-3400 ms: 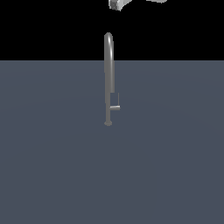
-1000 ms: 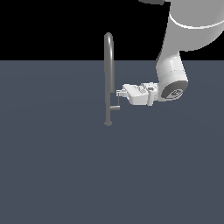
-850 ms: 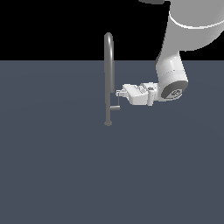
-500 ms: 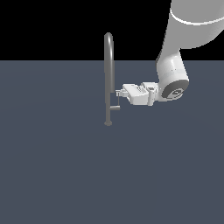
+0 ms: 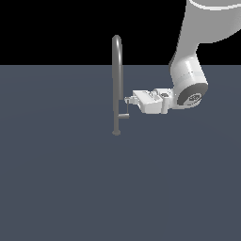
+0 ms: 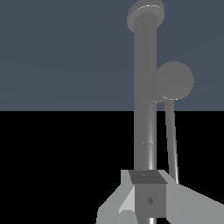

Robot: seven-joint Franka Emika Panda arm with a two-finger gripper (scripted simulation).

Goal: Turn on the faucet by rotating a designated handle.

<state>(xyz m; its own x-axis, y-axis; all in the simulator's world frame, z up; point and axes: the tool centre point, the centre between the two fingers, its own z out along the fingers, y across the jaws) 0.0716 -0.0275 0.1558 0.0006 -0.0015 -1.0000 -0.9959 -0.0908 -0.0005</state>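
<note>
The gripper (image 5: 128, 100) reaches sideways to the handle (image 5: 125, 109); whether its fingers are apart or together is unclear. One faucet (image 5: 116, 84) stands on the floor (image 5: 56, 179), handle on its right side in the exterior view.

The faucet (image 5: 117, 80) is a tall, slim grey metal pipe standing upright on the dark surface (image 5: 56, 179), its top hooked over and its small round base flange flat below. The handle (image 5: 125, 110), a small grey L-shaped lever, juts from the pipe's lower part toward the exterior view's right, its thin bar upright.
</note>
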